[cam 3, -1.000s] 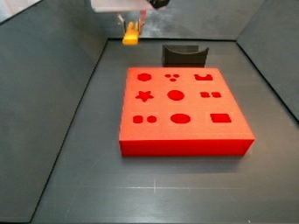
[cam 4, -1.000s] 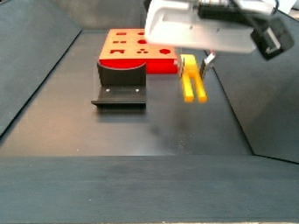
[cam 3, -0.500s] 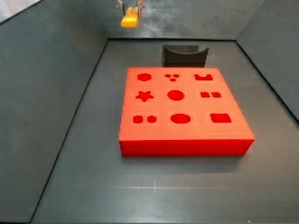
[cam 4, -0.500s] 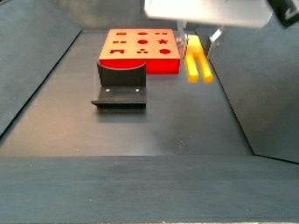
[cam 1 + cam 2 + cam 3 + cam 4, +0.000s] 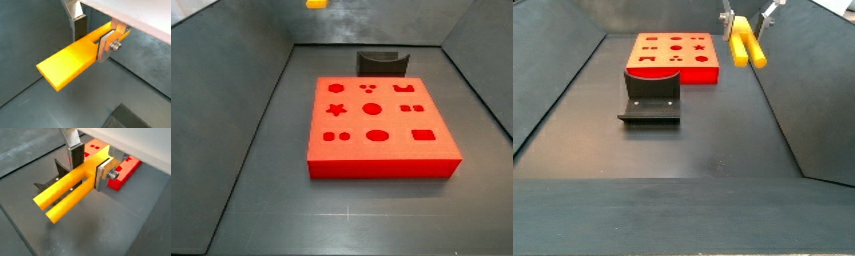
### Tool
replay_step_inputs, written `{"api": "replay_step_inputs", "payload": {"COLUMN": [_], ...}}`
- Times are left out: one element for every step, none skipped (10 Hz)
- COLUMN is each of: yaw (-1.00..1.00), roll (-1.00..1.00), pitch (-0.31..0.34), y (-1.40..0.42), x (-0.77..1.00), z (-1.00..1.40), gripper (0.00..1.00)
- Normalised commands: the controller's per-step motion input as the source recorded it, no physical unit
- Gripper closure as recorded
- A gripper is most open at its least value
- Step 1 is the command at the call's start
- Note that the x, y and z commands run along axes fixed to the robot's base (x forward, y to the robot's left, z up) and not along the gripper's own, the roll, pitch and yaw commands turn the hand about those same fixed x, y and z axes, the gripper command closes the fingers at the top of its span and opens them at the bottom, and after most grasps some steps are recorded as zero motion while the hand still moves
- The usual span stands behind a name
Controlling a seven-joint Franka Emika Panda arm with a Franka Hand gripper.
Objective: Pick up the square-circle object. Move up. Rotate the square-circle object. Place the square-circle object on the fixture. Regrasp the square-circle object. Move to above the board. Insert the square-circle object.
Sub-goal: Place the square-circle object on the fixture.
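**Peg lifted clear, turning and fixture still to come**

While the gripper (image 5: 90,167) hangs high above the floor, its flat silver fingers (image 5: 104,174) are pinched on the middle of the yellow-orange peg (image 5: 65,193), and the rest of the bar juts out free. Judging by this, the pick-up is done and the move up is done or nearly so; rotating the peg, setting it on the fixture, regrasping, travelling to the board and inserting it all remain.

Nearest in a side view lies bare dark floor, then the fixture (image 5: 649,94) with its notched upright, and behind it the red board (image 5: 677,56) with its cut-out holes, none of them filled. Nearer than the board and highest, the peg (image 5: 748,42) hangs level at the top edge, off to the side of the board and well above it.

Both wrist views give the grip itself, which one side view cuts off. A wrist view looks down past the peg to the fixture (image 5: 61,170) and a corner of the board (image 5: 125,169) below; another shows only peg (image 5: 69,65), grey floor and a corner of the fixture. A side view catches just the peg's tip (image 5: 315,3) at its top edge, beyond the board (image 5: 378,125) and fixture (image 5: 382,63)
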Motion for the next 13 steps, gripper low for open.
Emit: {"api": "replay_step_inputs", "payload": {"yaw": [0.42,0.31,0.18,0.12,0.07,0.06,0.04,0.03,0.03,0.03,0.03,0.03,0.03], "roll": [-0.17,-0.16,-0.16,-0.14,-0.12,-0.12,-0.11,-0.11,-0.09,-0.08,-0.07,-0.07,-0.06], "pitch": [0.273,0.260,0.217,0.179,0.149,0.146,0.147,0.141,0.136,0.139,0.146,0.144,0.147], "y": [-0.50,-0.45,-0.39,-0.37,-0.33,-0.31,-0.27,-0.25,-0.21,-0.20,-0.17,-0.15,-0.12], "x": [1.00,1.00,1.00,1.00,1.00,1.00,1.00,1.00,1.00,1.00,1.00,1.00,1.00], "z": [0.01,0.01,0.01,0.01,0.01,0.01,0.01,0.01,0.01,0.01,0.01,0.01,0.01], "gripper": [1.00,1.00,1.00,1.00,1.00,1.00,1.00,1.00,1.00,1.00,1.00,1.00,1.00]}}
